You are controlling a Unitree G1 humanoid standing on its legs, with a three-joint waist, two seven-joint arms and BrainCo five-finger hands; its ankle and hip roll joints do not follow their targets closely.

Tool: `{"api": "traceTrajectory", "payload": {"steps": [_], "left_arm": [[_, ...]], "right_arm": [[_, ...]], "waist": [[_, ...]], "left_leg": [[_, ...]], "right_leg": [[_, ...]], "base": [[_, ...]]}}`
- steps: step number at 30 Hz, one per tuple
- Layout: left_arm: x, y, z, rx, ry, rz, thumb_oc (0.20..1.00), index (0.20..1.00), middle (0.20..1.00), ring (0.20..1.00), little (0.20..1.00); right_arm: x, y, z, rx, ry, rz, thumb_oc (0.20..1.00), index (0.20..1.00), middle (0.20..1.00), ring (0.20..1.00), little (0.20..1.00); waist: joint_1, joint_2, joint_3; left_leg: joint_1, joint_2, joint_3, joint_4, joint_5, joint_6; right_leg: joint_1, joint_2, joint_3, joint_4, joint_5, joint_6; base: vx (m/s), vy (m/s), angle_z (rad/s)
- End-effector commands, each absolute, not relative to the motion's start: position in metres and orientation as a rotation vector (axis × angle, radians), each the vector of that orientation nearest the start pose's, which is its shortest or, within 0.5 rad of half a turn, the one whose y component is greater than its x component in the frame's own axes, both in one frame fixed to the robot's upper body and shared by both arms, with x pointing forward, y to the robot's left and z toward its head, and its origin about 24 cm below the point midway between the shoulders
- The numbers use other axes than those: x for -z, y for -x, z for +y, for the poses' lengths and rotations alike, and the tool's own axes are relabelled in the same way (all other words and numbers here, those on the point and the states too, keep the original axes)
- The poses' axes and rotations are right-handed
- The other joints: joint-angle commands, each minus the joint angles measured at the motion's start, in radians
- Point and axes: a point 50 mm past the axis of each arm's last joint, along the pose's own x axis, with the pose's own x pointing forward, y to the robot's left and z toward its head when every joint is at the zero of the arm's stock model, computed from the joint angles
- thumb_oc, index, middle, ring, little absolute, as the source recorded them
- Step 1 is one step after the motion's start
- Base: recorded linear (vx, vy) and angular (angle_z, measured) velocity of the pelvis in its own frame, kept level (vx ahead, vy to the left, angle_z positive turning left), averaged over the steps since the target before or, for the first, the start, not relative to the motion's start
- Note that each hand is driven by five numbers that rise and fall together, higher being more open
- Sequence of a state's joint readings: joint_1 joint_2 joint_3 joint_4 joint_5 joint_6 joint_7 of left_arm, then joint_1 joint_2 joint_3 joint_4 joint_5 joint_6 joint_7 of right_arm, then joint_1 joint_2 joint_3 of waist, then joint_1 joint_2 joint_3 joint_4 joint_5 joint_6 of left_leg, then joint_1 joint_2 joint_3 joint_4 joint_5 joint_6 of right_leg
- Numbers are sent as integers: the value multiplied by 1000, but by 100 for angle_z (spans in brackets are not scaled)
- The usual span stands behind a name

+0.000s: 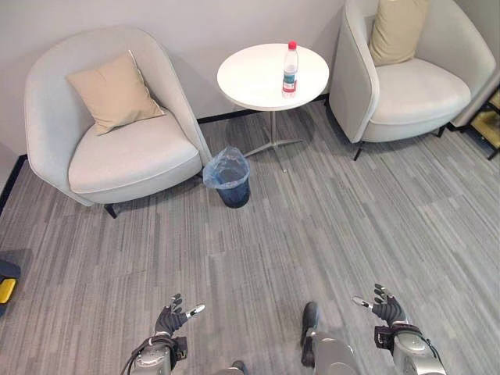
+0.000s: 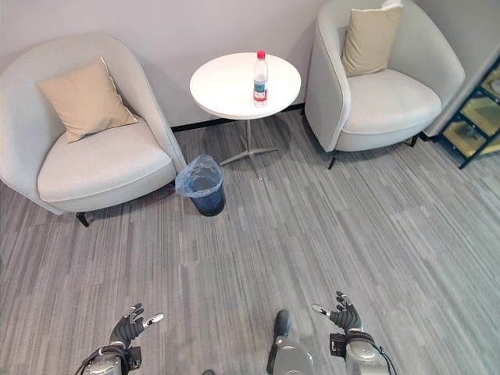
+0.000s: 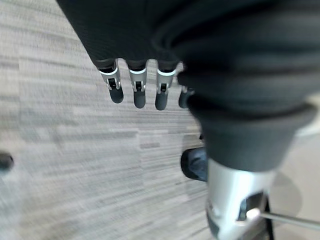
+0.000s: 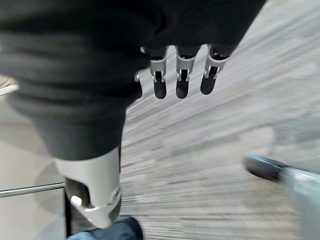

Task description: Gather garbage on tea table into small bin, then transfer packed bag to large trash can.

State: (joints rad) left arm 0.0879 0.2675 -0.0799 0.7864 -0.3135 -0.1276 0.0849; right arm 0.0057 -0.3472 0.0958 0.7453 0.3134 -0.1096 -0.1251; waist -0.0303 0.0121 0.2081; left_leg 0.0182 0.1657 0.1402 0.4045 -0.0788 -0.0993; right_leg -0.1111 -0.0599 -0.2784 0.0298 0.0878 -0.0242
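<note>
Bottle (image 1: 290,69) count is one: a clear plastic one with a red cap and a label, standing upright on the round white tea table (image 1: 250,78), toward that table's right side. Beside the table's chrome foot, on its left and nearer the robot, stands one small dark bin (image 1: 231,180) lined with a blue bag whose rim folds over the edge. Two pale armchairs flank the table: one armchair (image 1: 117,148) to its left and a second armchair (image 1: 406,86) to its right, each carrying one beige cushion, so two cushions altogether, the left cushion (image 1: 113,90) and the right cushion (image 1: 397,27). Striped grey carpet (image 1: 328,226) covers the floor around the table. Both hands hang low, well apart from the table and nearer the robot. Left hand (image 1: 170,316) holds nothing, its fingers relaxed and loosely spread, thumb out. Right hand (image 1: 384,305) is likewise spread and holds nothing.
</note>
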Motion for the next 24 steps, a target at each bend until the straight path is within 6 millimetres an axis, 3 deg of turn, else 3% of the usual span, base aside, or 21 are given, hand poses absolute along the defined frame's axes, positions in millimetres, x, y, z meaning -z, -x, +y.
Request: {"api": "traceTrajectory", "payload": {"steps": [1,5,7,8,10,12,15,18,24], "left_arm": [[97,-181,235,-217,-36,612,1000,1000,1000,1000,1000],[97,-181,232,-198,-34,608,1000,1000,1000,1000,1000],[97,-180,232,-198,-34,609,1000,1000,1000,1000,1000],[98,-179,232,-195,-34,615,1000,1000,1000,1000,1000],[99,-178,234,-201,-43,625,1000,1000,1000,1000,1000],[99,-177,236,-209,-51,630,1000,1000,1000,1000,1000],[98,-175,239,-222,-47,625,1000,1000,1000,1000,1000],[98,-171,241,-222,-52,631,1000,1000,1000,1000,1000],[92,-176,254,-240,-79,610,1000,1000,1000,1000,1000]], "right_arm": [[73,-202,-264,292,134,534,1000,1000,1000,1000,1000],[75,-199,-266,285,150,553,1000,1000,1000,1000,1000],[77,-198,-266,287,149,558,1000,1000,1000,1000,1000],[78,-197,-267,290,148,566,1000,1000,1000,1000,1000],[80,-194,-267,304,137,577,1000,1000,1000,1000,1000],[85,-190,-263,309,122,595,1000,1000,1000,1000,1000],[88,-187,-260,299,126,613,1000,1000,1000,1000,1000],[91,-182,-256,290,124,627,1000,1000,1000,1000,1000],[88,-198,-239,227,101,591,1000,1000,1000,1000,1000]], "waist": [[-8,-15,11],[29,-40,22],[39,-48,21],[47,-46,20],[60,-36,20],[74,-34,16],[87,-29,-1],[90,-45,-16],[114,-89,-46]], "left_leg": [[-37,-36,10,106,52,0],[-177,-117,-30,35,-22,38],[-211,-137,-42,-10,-27,43],[-226,-144,-48,-74,-10,39],[-278,-131,-29,-223,106,18],[-300,-113,30,-326,145,11],[-310,-99,33,-335,173,14],[-312,-108,40,-286,167,32],[-296,-144,91,-223,59,92]], "right_leg": [[71,-8,16,-17,-162,49],[129,-5,51,-46,-190,60],[141,-6,57,-52,-199,65],[153,0,63,-54,-208,68],[200,26,69,-62,-237,70],[254,34,86,-53,-277,74],[298,41,112,-38,-301,81],[331,14,120,-25,-310,96],[266,-69,161,105,-248,169]], "base": [[234,-180,-22],[233,-77,-8],[164,-17,-46],[353,15,-55],[454,68,-44],[469,140,-8],[389,168,-20],[266,119,-27],[284,206,-6]]}}
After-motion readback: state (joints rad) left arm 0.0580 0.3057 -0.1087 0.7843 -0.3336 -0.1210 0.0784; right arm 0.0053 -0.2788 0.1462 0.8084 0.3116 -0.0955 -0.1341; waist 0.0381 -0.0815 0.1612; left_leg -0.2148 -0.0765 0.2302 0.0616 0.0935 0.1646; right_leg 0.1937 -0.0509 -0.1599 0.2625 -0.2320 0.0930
